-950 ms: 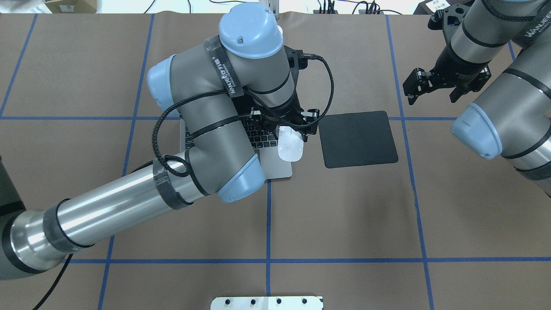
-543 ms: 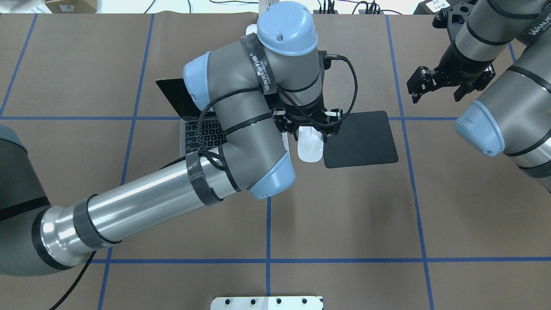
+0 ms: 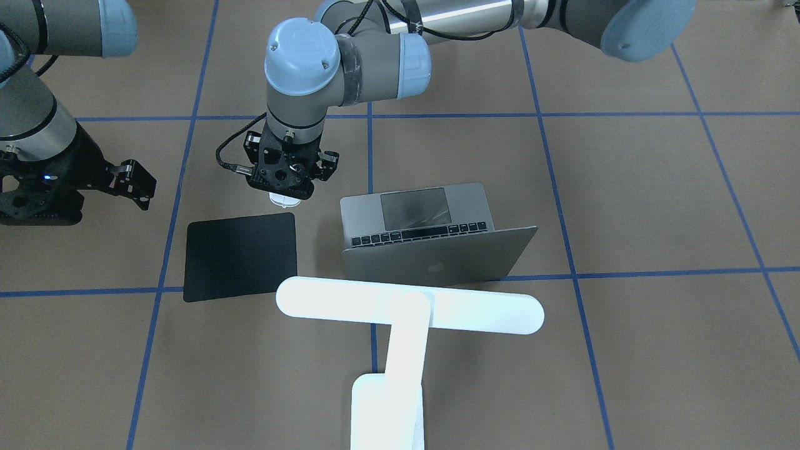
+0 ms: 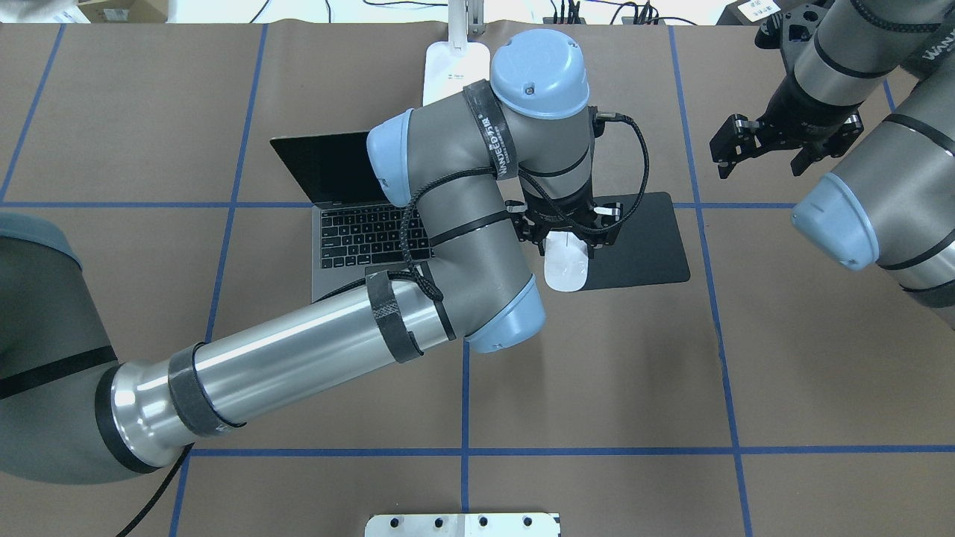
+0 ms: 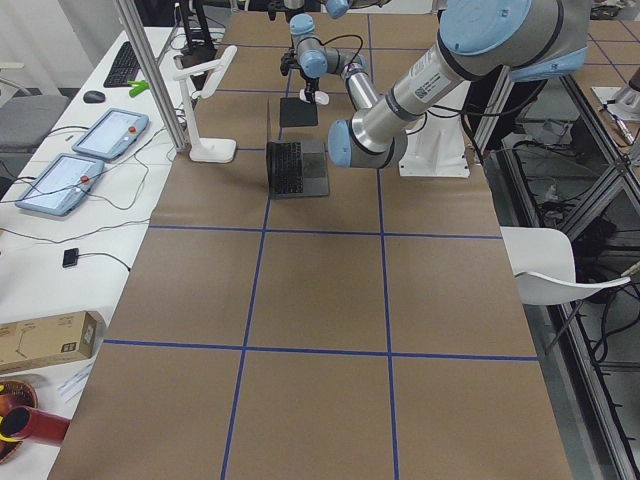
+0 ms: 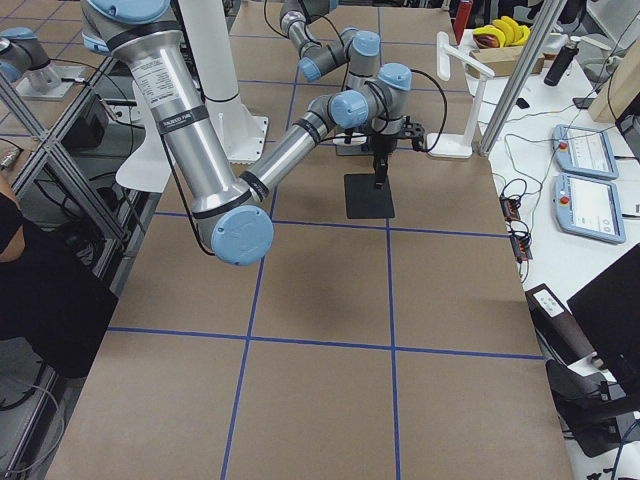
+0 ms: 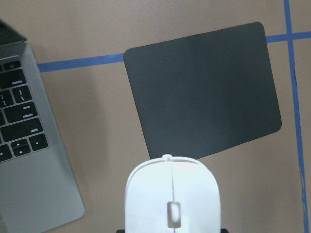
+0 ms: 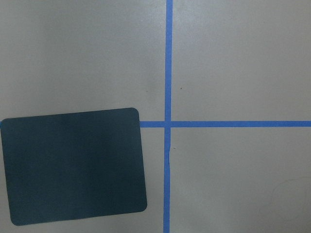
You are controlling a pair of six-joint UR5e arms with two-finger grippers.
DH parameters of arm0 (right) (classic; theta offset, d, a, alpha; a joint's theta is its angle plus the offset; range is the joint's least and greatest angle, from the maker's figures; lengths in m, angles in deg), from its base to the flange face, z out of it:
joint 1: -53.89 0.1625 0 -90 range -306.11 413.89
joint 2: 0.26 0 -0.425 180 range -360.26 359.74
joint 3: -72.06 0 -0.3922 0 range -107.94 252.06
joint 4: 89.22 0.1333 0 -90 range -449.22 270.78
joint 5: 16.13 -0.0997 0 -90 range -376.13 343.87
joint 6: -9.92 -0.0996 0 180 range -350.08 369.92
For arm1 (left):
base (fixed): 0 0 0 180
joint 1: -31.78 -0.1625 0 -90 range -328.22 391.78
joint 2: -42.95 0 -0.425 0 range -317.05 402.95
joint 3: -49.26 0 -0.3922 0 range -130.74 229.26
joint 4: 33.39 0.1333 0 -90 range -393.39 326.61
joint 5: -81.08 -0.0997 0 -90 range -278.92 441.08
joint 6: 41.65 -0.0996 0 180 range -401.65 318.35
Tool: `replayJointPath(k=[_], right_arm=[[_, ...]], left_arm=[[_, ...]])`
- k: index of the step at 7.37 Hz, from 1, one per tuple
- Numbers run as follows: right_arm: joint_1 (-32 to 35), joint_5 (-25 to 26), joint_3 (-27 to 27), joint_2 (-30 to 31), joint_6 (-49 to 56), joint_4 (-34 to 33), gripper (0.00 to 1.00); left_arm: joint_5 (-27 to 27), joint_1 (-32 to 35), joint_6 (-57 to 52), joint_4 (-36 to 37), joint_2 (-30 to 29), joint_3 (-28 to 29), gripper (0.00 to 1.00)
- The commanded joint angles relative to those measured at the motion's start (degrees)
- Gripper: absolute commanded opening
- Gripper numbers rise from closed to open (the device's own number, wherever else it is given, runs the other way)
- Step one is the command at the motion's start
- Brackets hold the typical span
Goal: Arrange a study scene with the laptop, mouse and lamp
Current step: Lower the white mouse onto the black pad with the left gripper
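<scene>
The space-grey laptop [image 4: 358, 235] stands open at table centre, and its lid shows in the front-facing view [image 3: 437, 256]. My left gripper [image 4: 567, 237] is shut on the white mouse [image 4: 565, 270] and holds it in the air over the near-left corner of the black mat [image 4: 642, 239]. The mouse fills the bottom of the left wrist view [image 7: 172, 194]. The white T-shaped lamp [image 3: 406, 306] stands behind the laptop, and its base shows in the overhead view [image 4: 446, 71]. My right gripper [image 4: 762, 158] is open and empty, raised at the far right of the mat.
A white pedestal with bolt holes [image 4: 462, 524] sits at the table's near edge. Blue tape lines [image 4: 465, 403] divide the brown table cover. A side bench with tablets [image 5: 110, 135] lies beyond the lamp.
My left arm has carried the mouse to the right, from over the laptop's right edge to over the mat's left part. My right gripper has stayed nearly still.
</scene>
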Motion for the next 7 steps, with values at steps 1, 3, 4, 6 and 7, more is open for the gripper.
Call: replayJointPath(k=[1, 3, 4, 6, 7], right_arm=[[0.2, -0.1, 0.0, 0.1, 0.0, 0.0, 1.0], [0.4, -0.1, 0.0, 0.1, 0.0, 0.0, 1.0], [0.4, -0.1, 0.0, 0.1, -0.1, 0.0, 1.0], [0.4, -0.2, 0.0, 0.1, -0.1, 0.0, 1.0], [0.4, -0.1, 0.0, 0.2, -0.1, 0.0, 1.0]], left_arm=[[-0.1, -0.1, -0.1, -2.0, -3.0, 4.5, 0.65], [-0.1, -0.4, 0.0, -5.6, -3.3, 6.8, 0.65], [-0.1, -0.8, 0.3, -5.7, -3.4, 7.1, 0.65], [-0.5, -0.8, 6.0, -10.3, -3.9, 8.9, 0.65], [-2.9, -0.8, 6.7, -11.3, -3.8, 9.4, 0.65]])
